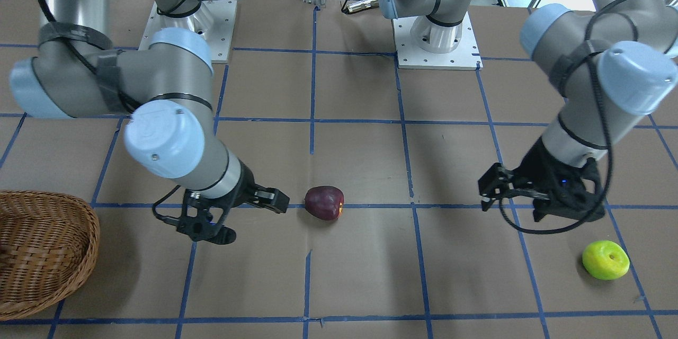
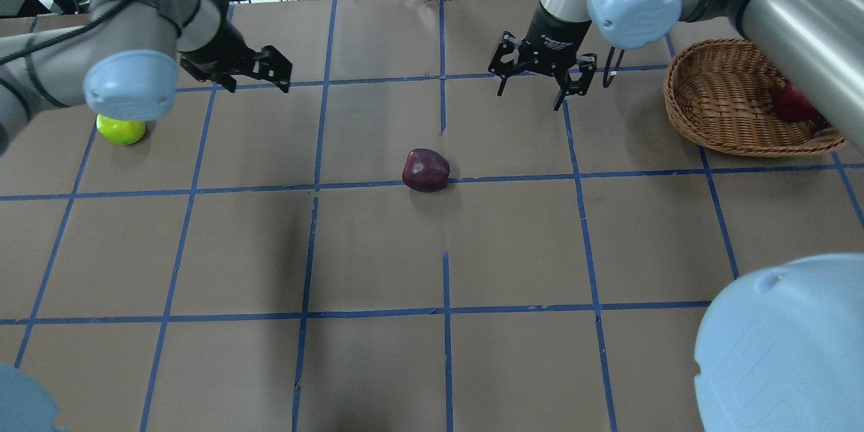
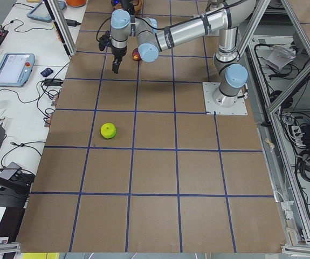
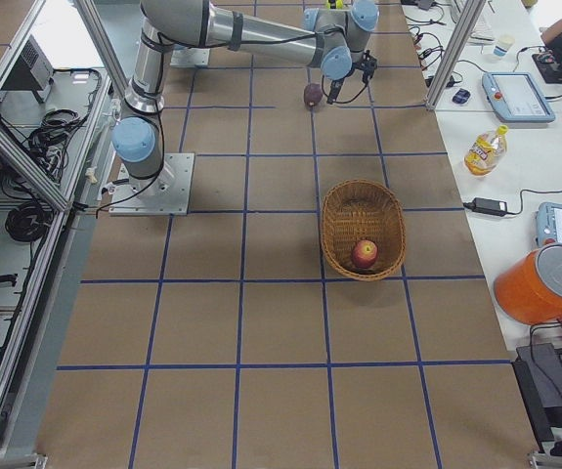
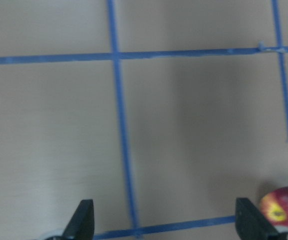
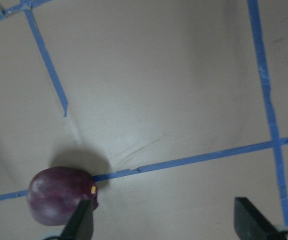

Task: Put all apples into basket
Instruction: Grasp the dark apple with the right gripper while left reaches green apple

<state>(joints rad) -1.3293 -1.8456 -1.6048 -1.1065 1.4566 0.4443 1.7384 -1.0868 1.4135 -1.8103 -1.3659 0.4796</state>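
Observation:
The dark purple apple lies mid-table on a blue tape line and also shows in the front view. The lime-green apple lies on the table at the robot's far left. The red apple sits inside the wicker basket, which stands at the robot's right. My right gripper is open and empty, hovering just beside the purple apple. My left gripper is open and empty, above the table near the green apple.
The table is brown board with a grid of blue tape lines. The two arm bases stand at the robot's edge. A bottle, cables and tablets lie on the side bench beyond the table.

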